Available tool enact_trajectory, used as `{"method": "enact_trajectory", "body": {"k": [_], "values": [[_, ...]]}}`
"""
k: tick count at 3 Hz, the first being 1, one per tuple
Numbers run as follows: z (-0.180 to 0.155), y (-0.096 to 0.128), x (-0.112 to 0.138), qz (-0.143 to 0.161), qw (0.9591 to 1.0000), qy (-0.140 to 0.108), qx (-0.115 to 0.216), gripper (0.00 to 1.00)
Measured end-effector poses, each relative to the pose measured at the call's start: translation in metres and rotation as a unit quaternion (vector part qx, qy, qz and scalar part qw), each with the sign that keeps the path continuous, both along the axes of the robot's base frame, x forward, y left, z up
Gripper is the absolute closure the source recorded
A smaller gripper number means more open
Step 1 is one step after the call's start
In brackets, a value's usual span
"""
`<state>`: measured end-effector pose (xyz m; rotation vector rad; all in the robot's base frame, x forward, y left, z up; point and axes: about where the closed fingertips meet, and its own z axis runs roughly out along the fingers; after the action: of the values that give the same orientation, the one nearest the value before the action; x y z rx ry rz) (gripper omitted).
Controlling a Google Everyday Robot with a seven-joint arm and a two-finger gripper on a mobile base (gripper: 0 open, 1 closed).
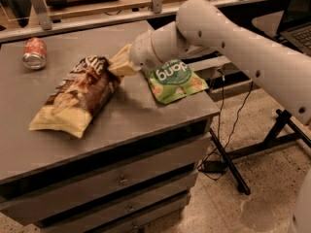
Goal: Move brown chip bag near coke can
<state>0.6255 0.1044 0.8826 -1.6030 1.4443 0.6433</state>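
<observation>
The brown chip bag point(77, 97) lies on the grey table top point(146, 113), its cream-yellow end toward the front left and its dark end toward the back right. My gripper point(119, 64) is at the bag's dark upper-right end, its cream fingers point(124, 56) shut on the bag's edge. The coke can point(35, 53) lies on its side at the table's far left back, its silver top facing the front. A stretch of bare table separates the can from the bag.
A smaller green bag point(175, 80) lies flat on the table to the right of my gripper, partly under my arm point(228, 33). The table's right edge is just beyond it. Drawers sit below the top. A stand and cables are on the floor at right.
</observation>
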Motion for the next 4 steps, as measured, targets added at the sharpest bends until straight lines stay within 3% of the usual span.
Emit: {"method": "enact_trajectory", "body": {"k": [1,2,3,4], "values": [[0.008,-0.032,0.036,-0.074,0.9970,-0.019,-0.009,1.00],[0.013,-0.054,0.062,-0.143,0.9886,-0.044,-0.018,1.00],[0.019,-0.058,0.075,-0.167,0.9843,-0.057,-0.010,1.00],[0.019,-0.059,0.076,-0.169,0.9838,-0.058,-0.010,1.00]]}}
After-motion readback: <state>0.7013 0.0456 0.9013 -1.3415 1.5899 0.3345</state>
